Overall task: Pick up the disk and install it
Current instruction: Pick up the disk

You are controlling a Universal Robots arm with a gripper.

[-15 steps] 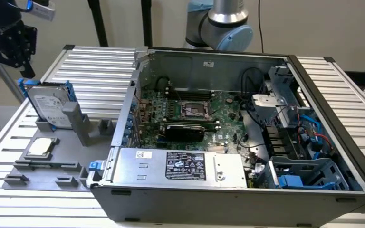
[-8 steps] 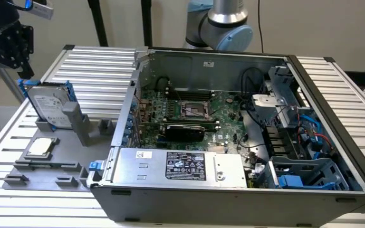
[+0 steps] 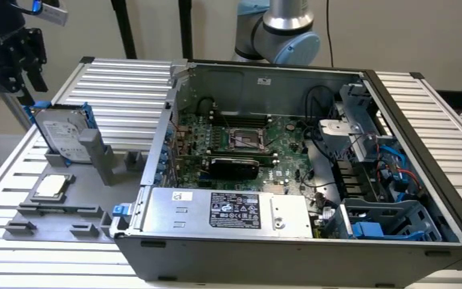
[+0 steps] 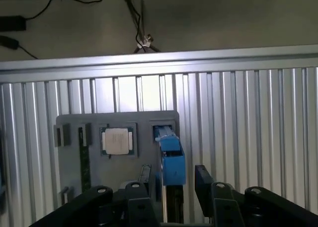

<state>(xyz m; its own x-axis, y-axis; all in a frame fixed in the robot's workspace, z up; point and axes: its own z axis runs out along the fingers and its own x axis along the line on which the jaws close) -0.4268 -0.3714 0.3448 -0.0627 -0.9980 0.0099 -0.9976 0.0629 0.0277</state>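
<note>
The gripper (image 3: 21, 71) hangs over the exterior view's left end of the slatted metal table (image 3: 127, 84), just above the disk (image 3: 61, 137) and not touching it. The disk stands on edge, its white label facing the camera and its blue frame showing along the edges, slotted upright in a grey holder (image 3: 86, 201) that lies flat on the table. A small square chip (image 3: 50, 186) sits in a recess of the same holder, nearer the camera than the disk.

In the wrist view the gripper (image 4: 173, 173) looks down on the disk's (image 4: 171, 160) blue edge, which lies between the 2 black fingers (image 4: 202, 180). The jaws stand apart, with a clear gap on each side of the frame, so nothing is gripped. The chip (image 4: 118, 140) lies just beside the disk's slot.

An open computer case (image 3: 295, 265) fills the middle of the table, with a circuit board (image 3: 247, 138) inside and a silver box (image 3: 231, 211) with a black label at its near edge. The arm (image 3: 283, 27) rises behind the case
</note>
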